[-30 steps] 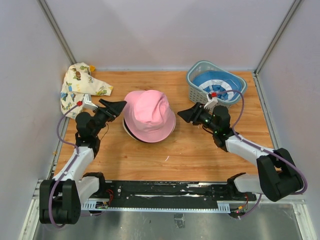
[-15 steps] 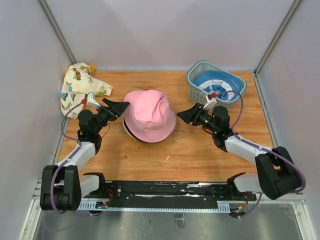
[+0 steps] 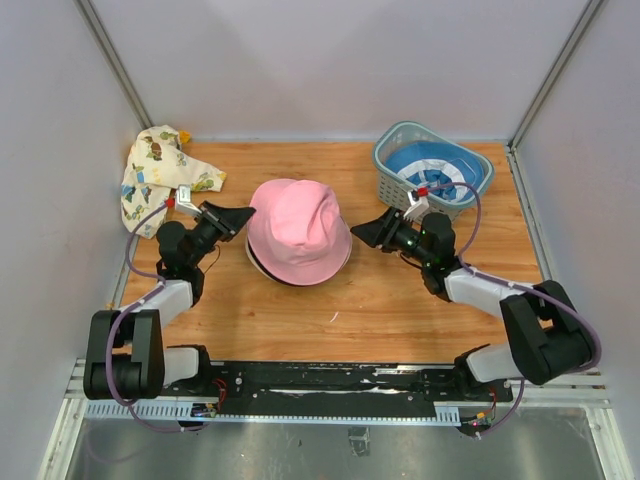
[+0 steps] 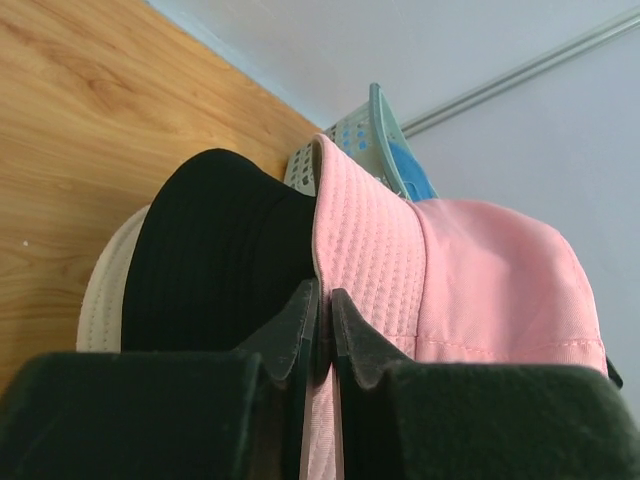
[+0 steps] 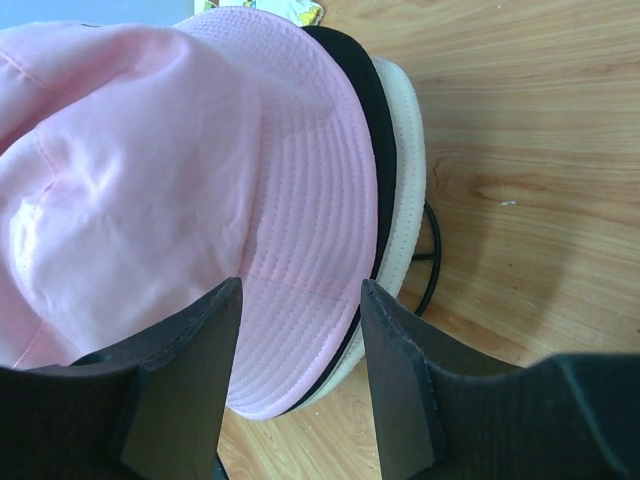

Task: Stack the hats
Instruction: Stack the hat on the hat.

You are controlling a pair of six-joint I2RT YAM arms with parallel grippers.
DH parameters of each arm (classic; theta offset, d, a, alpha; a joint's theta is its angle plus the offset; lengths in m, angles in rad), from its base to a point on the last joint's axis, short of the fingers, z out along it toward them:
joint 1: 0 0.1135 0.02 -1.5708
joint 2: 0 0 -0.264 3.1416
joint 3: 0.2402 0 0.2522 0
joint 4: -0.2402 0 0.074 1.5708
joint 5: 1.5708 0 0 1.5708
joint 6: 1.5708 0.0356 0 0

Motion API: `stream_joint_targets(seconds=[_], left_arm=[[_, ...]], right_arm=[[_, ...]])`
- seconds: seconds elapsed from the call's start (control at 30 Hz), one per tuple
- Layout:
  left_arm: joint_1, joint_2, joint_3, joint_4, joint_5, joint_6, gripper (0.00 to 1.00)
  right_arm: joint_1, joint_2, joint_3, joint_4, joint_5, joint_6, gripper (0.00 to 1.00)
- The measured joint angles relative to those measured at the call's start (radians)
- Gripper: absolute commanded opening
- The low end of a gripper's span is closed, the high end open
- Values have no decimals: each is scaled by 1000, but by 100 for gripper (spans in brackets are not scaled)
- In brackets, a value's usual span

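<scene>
Pink hat brim is pinched in closed L gripper. R gripper is seen open, brim btw. its fingers; only pink layer should be gripped there.

Beyond the left pincer, the pink hat covers most of the black hat and the cream hat. Its brim edge is lost between the fingers, so the depth of the bite cannot be told. Behind it only a sliver of the basket shows. Ahead of the right pincer, the pink crown is cut off at the left edge of the picture. A dark loop is half hidden under the cream brim.
</scene>
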Motion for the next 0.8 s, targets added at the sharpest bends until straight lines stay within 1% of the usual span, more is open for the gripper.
stream_joint_targets(seconds=[0.17, 0.37, 0.57, 0.8], left_arm=[[2, -2, -14, 9, -2, 6, 5], [2, -28, -14, -49, -20, 47, 4], [2, -38, -14, -95, -33, 84, 3], [2, -32, -15, -97, -32, 88, 3]], right_arm=[[0, 78, -7, 82, -18, 39, 52], [0, 172, -18, 179, -47, 94, 52], [0, 192, -18, 247, -62, 123, 52], [1, 219, -18, 298, -68, 143, 52]])
